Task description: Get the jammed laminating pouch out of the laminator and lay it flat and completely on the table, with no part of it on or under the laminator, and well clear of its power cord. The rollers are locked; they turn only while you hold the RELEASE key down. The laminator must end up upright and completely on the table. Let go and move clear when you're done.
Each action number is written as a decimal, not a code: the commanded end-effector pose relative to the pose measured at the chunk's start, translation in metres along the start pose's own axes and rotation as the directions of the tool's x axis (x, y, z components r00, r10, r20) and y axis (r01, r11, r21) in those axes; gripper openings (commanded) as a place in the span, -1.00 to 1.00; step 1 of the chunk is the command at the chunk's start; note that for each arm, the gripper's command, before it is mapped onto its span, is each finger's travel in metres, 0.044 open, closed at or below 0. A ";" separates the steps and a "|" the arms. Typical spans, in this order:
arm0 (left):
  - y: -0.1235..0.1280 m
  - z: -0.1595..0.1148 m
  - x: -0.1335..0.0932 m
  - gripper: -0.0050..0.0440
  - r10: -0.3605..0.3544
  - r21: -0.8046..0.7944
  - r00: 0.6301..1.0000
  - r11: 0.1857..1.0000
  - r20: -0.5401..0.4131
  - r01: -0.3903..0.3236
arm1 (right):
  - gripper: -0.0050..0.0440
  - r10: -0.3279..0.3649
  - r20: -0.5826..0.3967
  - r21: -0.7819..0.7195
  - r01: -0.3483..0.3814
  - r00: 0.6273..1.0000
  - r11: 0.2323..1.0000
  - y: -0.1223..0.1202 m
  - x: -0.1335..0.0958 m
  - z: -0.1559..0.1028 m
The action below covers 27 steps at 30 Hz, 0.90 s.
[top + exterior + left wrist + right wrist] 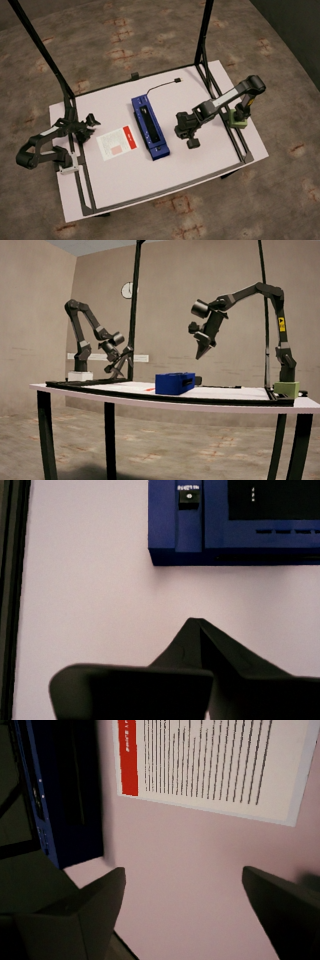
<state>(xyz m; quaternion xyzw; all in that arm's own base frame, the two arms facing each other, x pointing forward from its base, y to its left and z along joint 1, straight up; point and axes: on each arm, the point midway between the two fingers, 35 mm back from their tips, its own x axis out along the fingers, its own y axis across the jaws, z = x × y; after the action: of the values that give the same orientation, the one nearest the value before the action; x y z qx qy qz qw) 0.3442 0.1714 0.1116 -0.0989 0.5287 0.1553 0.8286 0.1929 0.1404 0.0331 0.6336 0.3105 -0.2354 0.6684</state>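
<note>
The blue laminator stands upright in the middle of the table. It also shows in the exterior view. Its RELEASE key is at the near end and shows in the left wrist view. The laminating pouch, white with a red strip, lies flat on the table beside the laminator, with a narrow gap between them. My right gripper is open and empty, just off the pouch's outer edge. My left gripper is shut on nothing, held high on the laminator's other side.
The black power cord runs from the laminator's far end to a plug near the back of the table. A black frame rail runs along the table edges. A green arm base sits at one side.
</note>
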 end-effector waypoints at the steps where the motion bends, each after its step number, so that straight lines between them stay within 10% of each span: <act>1: 0.000 0.006 -0.008 -1.00 0.003 0.001 1.000 1.000 0.027 -0.003 | 0.60 0.011 -0.005 0.010 -0.011 1.000 1.000 0.005 -0.001 -0.006; 27: 0.000 0.006 -0.008 -1.00 0.003 0.001 1.000 1.000 0.027 -0.003 | 0.60 0.017 0.000 0.022 -0.017 1.000 1.000 0.010 0.003 -0.033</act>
<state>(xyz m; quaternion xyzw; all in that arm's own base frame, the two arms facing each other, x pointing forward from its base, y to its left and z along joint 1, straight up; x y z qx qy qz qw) 0.3442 0.1714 0.1116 -0.0989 0.5287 0.1553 0.8286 0.1950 0.1671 0.0319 0.6341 0.3054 -0.2394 0.6688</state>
